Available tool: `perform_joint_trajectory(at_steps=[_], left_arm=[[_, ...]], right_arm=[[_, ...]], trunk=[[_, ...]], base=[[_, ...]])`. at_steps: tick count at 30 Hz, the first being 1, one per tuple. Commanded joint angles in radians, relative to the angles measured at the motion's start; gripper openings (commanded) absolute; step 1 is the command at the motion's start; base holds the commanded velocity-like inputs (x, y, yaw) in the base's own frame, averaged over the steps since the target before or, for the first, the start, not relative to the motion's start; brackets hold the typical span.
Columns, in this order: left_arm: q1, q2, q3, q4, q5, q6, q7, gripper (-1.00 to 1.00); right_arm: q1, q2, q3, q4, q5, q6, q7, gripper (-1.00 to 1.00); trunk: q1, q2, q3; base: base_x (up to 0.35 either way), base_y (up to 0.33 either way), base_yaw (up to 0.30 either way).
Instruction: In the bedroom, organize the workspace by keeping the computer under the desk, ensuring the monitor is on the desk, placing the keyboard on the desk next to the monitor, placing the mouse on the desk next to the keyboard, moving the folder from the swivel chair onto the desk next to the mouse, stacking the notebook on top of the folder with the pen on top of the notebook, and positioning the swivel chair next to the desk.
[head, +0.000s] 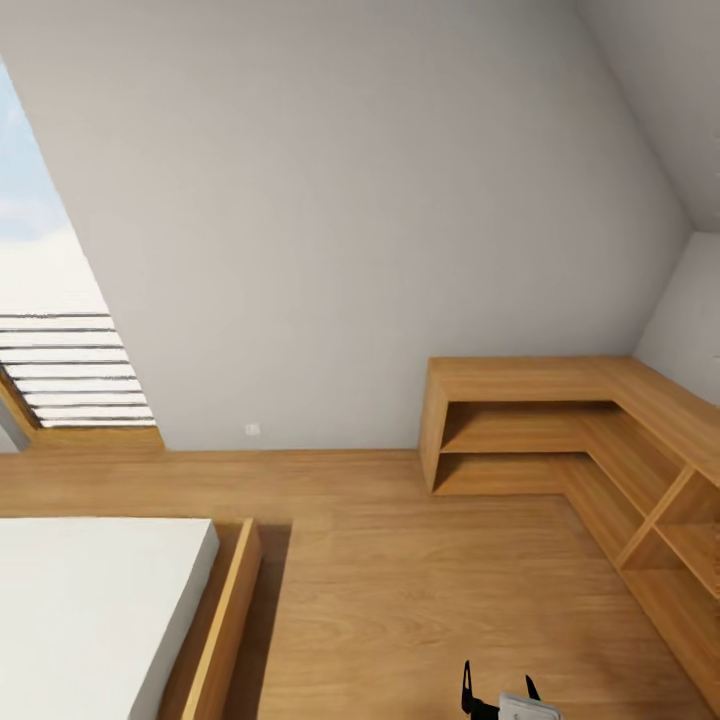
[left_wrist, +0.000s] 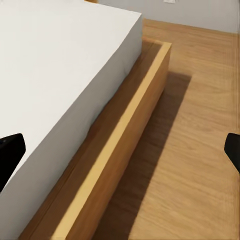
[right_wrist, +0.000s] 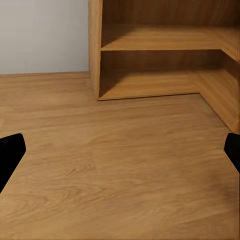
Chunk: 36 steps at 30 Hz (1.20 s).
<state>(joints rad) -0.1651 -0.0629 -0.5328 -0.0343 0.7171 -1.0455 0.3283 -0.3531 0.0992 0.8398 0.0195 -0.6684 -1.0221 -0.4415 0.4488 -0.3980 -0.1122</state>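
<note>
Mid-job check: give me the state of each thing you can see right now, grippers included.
Left gripper: open, empty, over the bed's edge.
Right gripper: open, empty, above bare floor.
Bed: white mattress lying flat in its wooden frame.
Corner shelf unit: standing against the walls, visible shelves hold nothing.
Skylight blind: slats covering the lower part, sky above.

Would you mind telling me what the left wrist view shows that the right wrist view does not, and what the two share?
The left wrist view has the bed: a white mattress in a light wooden bed frame that casts a shadow on the floor. The right wrist view has the corner of the low wooden shelving against the grey wall. Both share the wooden plank floor and dark fingertips at each side edge, set wide apart with nothing between them.
</note>
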Motion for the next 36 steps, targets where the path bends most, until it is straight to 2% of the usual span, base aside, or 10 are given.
perform_joint_trajectory(at_steps=[1, 36], left_arm=[[-0.001, 0.0, -0.009, 0.0, 0.001, -0.002, 0.009, 1.0], [-0.001, 0.0, -0.009, 0.002, 0.001, -0.002, 0.009, 1.0]], right_arm=[[-0.001, 0.001, 0.008, 0.002, 0.0, -0.001, -0.008, 1.0], [-0.001, -0.001, 0.008, 0.003, 0.001, -0.001, 0.006, 1.0]], trunk=[[0.001, -0.002, -0.002], [0.001, -0.002, -0.002]], base=[[0.328, 0.0, -0.235], [0.33, 0.005, -0.263]])
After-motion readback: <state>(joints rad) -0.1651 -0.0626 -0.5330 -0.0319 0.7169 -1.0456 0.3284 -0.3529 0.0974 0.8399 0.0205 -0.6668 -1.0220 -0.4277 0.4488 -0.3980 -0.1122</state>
